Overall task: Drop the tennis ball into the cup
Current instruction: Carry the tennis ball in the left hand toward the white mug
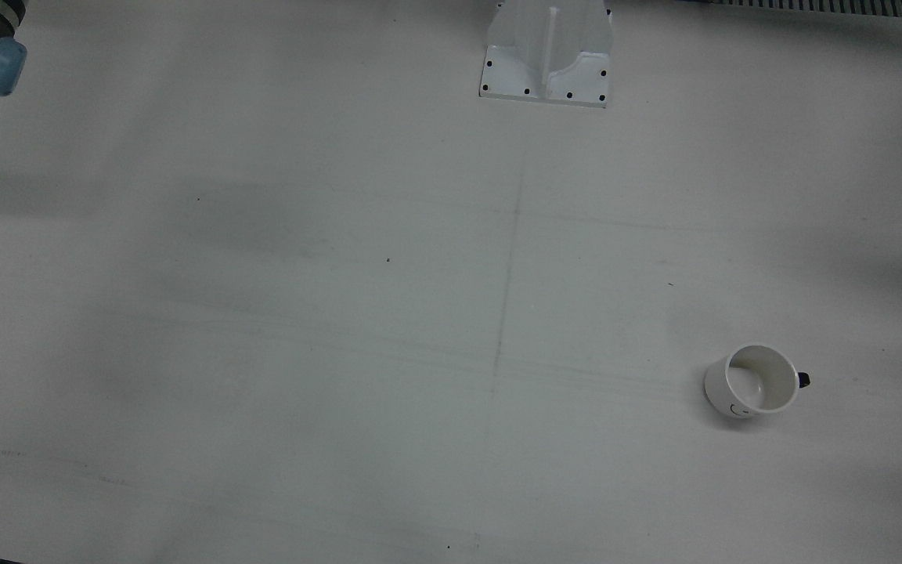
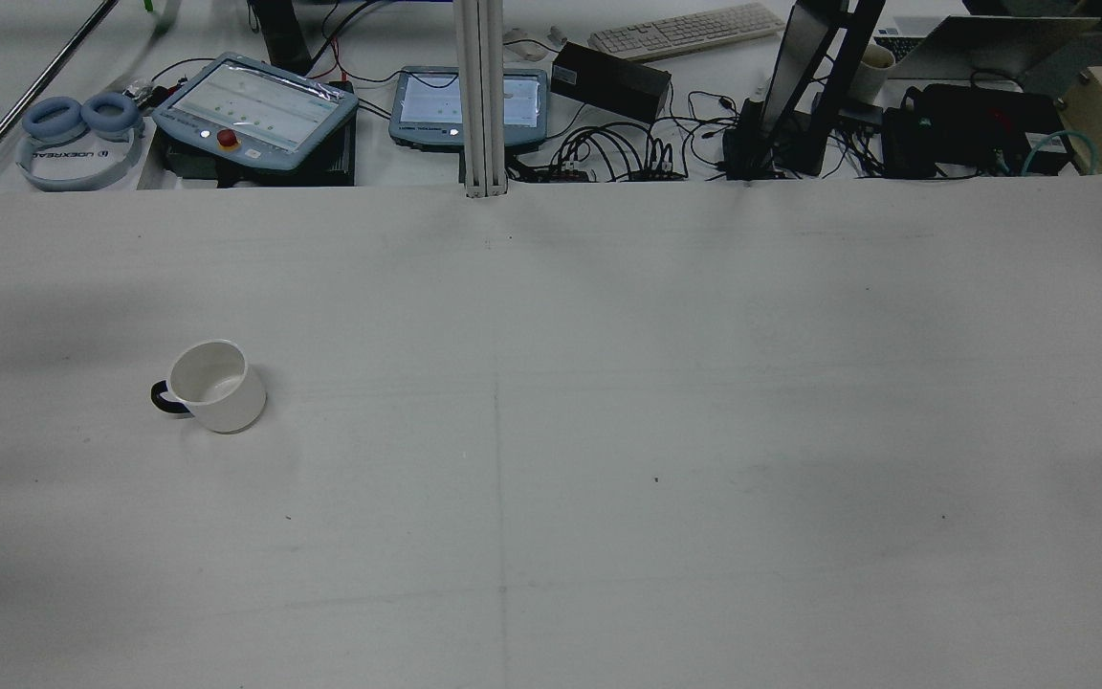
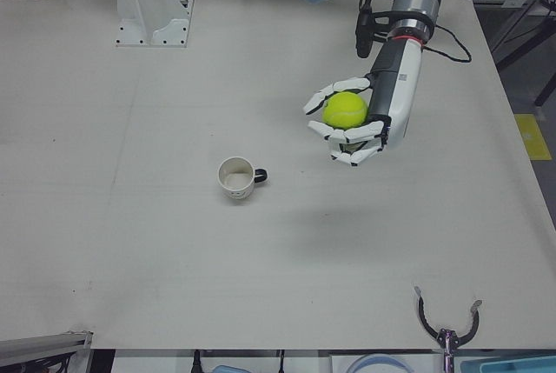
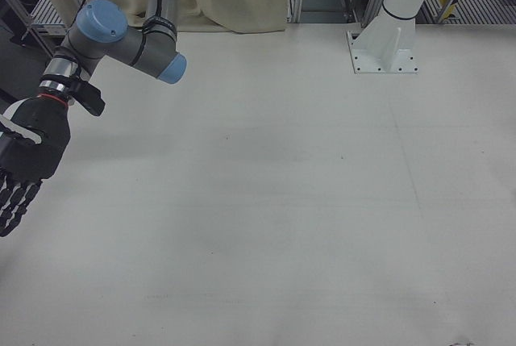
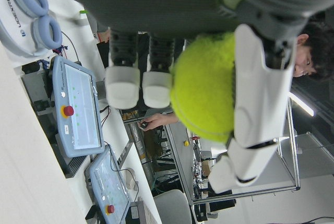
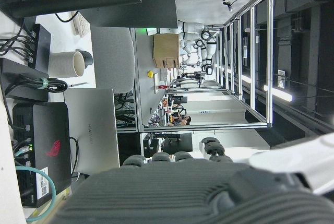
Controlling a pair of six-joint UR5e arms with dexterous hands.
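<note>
My left hand [image 3: 358, 119] is cupped around the tennis ball [image 3: 346, 109], carrying it above the table [image 3: 130, 243] well to one side of the upright cup [image 3: 236, 178], so next I must bring it over the rim (my right hand [image 4: 22, 170] hangs idle, fingers loosely extended) before letting go.

Light falls evenly from overhead on the matte white tabletop [image 2: 704, 383], which reads a dull grey-green in the front and rear views and brighter, warmer in the two corner views. Broad, soft-edged shadows band the tabletop in the front view (darkest toward the upper left and right edge); a faint one lies below the white hand [image 3: 352, 121] in the left-front view. The white cup with a black handle [image 1: 752, 381] casts only a weak shadow. The fuzzy yellow-green tennis ball [image 5: 206, 93] sits near the middle of the left hand view, slightly soft, with bright strip lights behind. The right hand view shows blurred dark foreground and glaring ceiling strips.
</note>
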